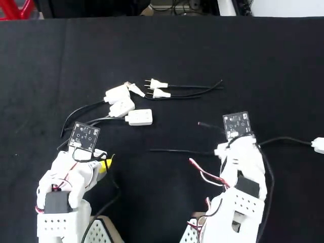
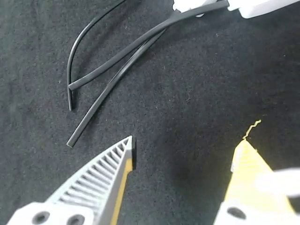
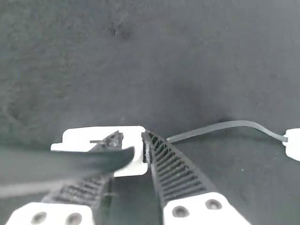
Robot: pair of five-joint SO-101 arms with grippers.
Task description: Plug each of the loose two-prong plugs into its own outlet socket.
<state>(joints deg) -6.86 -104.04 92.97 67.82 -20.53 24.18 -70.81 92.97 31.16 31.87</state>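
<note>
Three white outlet sockets (image 1: 138,117) lie clustered at the table's middle, with loose two-prong plugs (image 1: 157,83) on black cords just right of them. My left gripper (image 2: 187,150) stands open over bare cloth, short of the cluster; its grey and yellow fingers (image 2: 117,161) hold nothing. Black cords (image 2: 112,70) run ahead of it toward two white socket bodies (image 2: 262,7). My right gripper (image 3: 131,140) is shut on the end of a white socket piece (image 3: 77,139) with a slot in it. A thin cord (image 3: 220,127) leads from there to another white piece (image 3: 294,143).
Black cloth covers the whole table (image 1: 212,50). A white connector (image 1: 318,145) lies at the right edge on its cord. A loose black cord (image 1: 177,151) crosses between the two arms. A blurred dark cable (image 3: 47,166) hangs across the right wrist view.
</note>
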